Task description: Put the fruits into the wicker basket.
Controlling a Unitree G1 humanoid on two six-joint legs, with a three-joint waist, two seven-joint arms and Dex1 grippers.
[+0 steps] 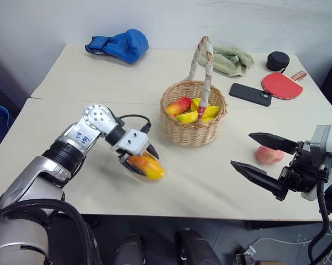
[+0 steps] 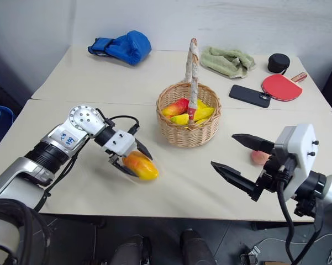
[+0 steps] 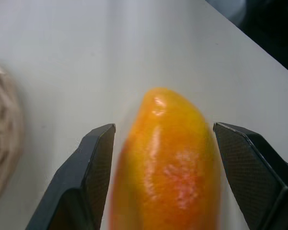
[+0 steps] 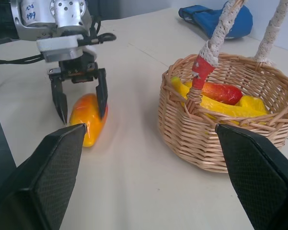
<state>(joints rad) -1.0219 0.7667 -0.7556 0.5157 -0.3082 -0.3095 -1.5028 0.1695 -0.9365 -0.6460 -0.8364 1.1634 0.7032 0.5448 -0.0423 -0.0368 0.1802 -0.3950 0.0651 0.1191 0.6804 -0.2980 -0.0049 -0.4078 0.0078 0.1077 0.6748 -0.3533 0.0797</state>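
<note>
Left eye view | left arm label (image 1: 80,139): writing unreadable | phone (image 1: 250,94): unmarked

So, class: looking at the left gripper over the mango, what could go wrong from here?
1. The left gripper straddles the mango with gaps showing beside both fingers; the smooth, rounded fruit may slip or roll as they close.
2. The basket's tall handle arches across the opening and could block the drop.
3. The peach sits beyond the open right gripper, easily nudged.
</note>
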